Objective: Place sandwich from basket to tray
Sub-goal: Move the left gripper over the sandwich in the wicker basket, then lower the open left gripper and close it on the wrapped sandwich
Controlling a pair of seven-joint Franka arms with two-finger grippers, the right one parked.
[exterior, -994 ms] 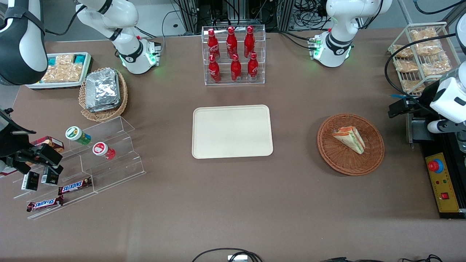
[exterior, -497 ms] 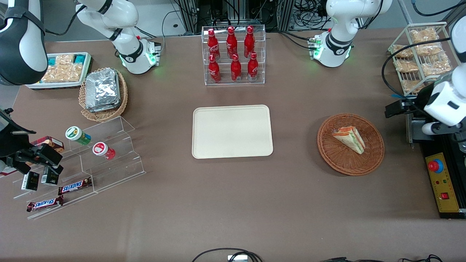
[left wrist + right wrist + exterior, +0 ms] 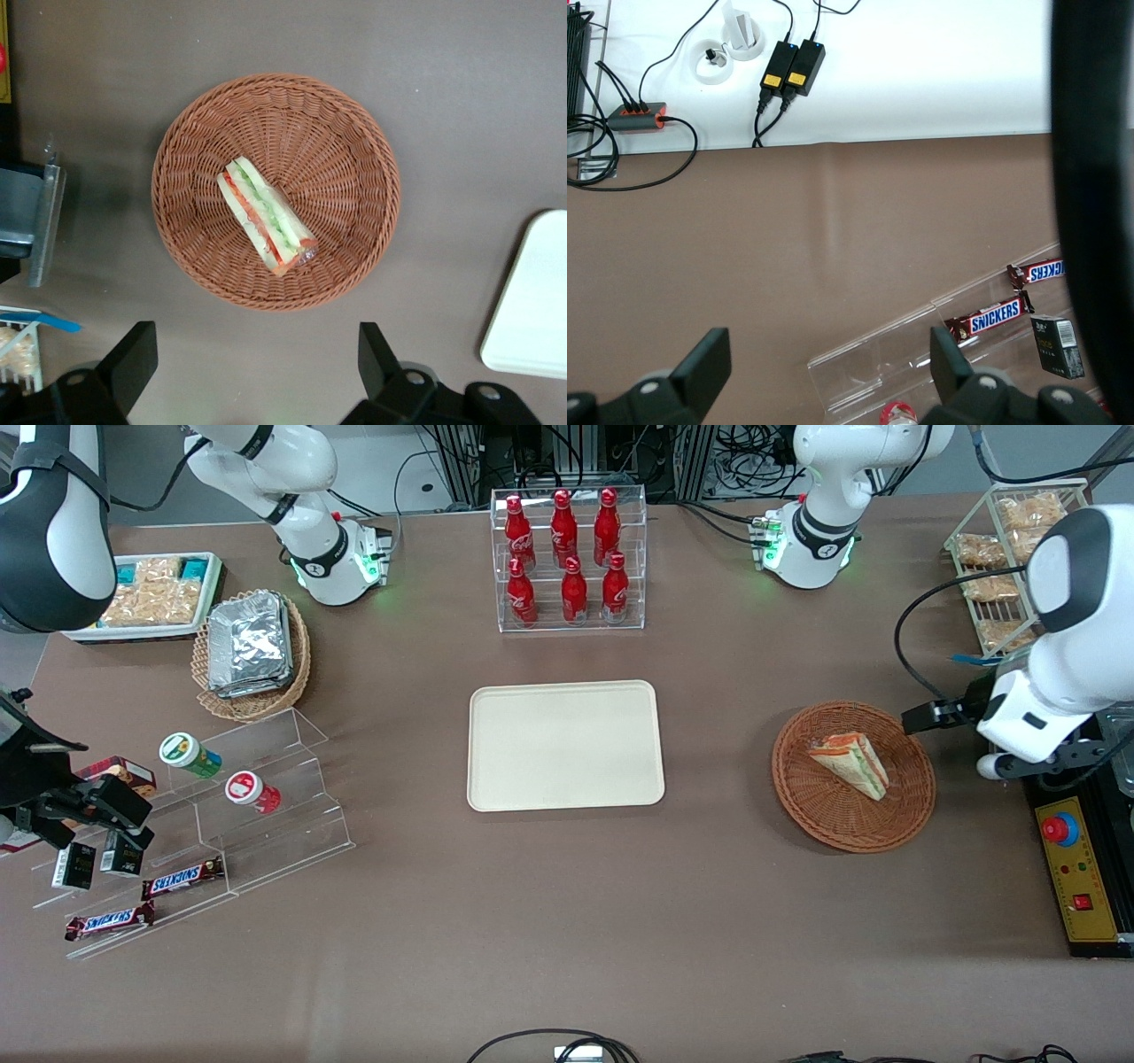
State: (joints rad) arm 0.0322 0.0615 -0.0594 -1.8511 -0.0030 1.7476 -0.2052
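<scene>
The sandwich (image 3: 849, 764) lies in the basket (image 3: 912, 815), untouched, the tray (image 3: 565, 745) bare at its nine o'clock across the counter (image 3: 567, 921). We have swung in from three o'clock: our gripper (image 3: 257, 372) now hangs near the basket's rim, jaws spread wide, so we judge the reach still under way.

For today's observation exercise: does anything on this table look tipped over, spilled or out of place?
Two small jars lie on their sides on the clear stepped stand. The sandwich sits in its basket, the tray is bare, and the open gripper hovers beside the basket.
</scene>
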